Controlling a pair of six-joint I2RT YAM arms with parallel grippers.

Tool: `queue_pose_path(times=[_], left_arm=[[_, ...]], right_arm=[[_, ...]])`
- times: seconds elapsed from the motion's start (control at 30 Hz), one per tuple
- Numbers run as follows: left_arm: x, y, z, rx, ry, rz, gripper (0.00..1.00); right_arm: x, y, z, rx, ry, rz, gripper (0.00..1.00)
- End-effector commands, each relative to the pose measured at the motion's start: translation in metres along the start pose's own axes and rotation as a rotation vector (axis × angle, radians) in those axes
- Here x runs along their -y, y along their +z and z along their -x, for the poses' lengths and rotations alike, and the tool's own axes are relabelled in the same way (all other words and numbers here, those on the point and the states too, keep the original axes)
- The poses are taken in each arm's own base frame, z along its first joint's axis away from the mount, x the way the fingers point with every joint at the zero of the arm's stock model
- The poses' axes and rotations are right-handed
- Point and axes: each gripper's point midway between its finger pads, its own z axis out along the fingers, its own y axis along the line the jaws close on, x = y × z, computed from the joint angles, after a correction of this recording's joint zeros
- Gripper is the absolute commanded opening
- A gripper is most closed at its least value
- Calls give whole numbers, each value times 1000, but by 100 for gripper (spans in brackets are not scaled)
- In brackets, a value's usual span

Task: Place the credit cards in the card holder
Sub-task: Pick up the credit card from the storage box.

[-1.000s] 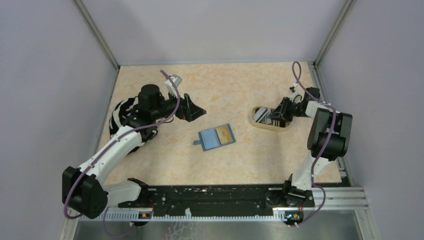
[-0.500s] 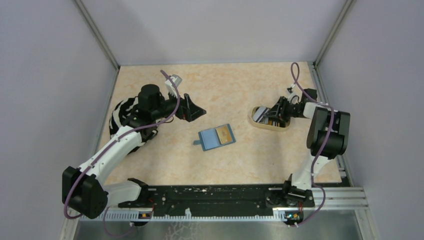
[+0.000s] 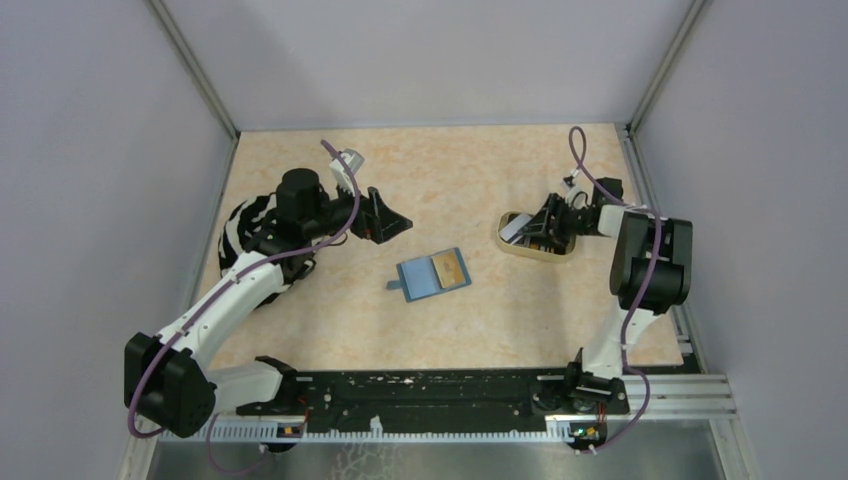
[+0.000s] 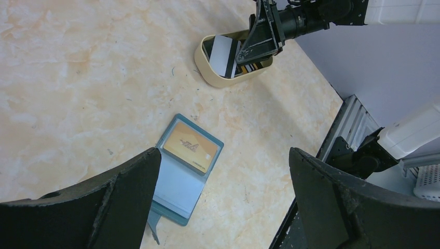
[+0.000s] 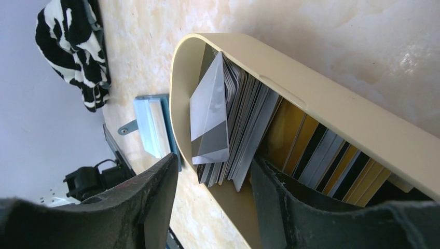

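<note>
Left arm (image 3: 225, 300): it runs up the left side of the table (image 3: 330, 330), elbow bent, wrist turned in toward the middle. The left gripper (image 4: 223, 155) hangs above the surface with its fingers spread wide and nothing between them. Its camera looks down on the card holder (image 4: 182, 174).

The card holder lies open and flat mid-table. I see one gold-orange card (image 4: 191, 147) on its right-hand half in the top view. The other half is bare light blue.

Right arm (image 3: 650, 265): the lower links stand steeply on the right side. The forearm folds back down and the wrist sits low, pointing left into the beige tray (image 5: 337, 119). The right gripper (image 5: 215, 163) has its tips down inside the tray, fingers apart, with the end of the card stack in the gap. I can't tell whether either pad touches a card.

The rest of the credit cards (image 5: 244, 129) stand on edge in the tray, packed together. A grey-silver card (image 5: 210, 114) leans on the outer face of the stack, and gold and dark-striped ones sit deeper in.

The tray is well apart from the card holder, to its right and farther back.

A striped cloth (image 3: 245, 225) lies at the table's left edge, beside the left wrist.
</note>
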Motion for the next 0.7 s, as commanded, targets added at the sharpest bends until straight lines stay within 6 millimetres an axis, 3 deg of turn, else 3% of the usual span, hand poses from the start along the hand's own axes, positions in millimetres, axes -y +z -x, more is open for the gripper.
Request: queue_pose_path(times=[0.0, 0.1, 0.23, 0.57, 0.67], left_arm=[[0, -1, 3, 20, 14, -2, 99], [0, -1, 3, 21, 17, -2, 99], [0, -1, 3, 21, 15, -3, 99], [0, -2, 4, 23, 17, -2, 99], [-1, -1, 3, 20, 14, -1, 99]], right_arm=[[-14, -3, 11, 35, -61, 39, 51], [-17, -14, 19, 79, -75, 37, 42], [-19, -27, 27, 127, -68, 47, 39], [-21, -27, 26, 129, -57, 73, 37], [-13, -26, 27, 133, -52, 31, 24]])
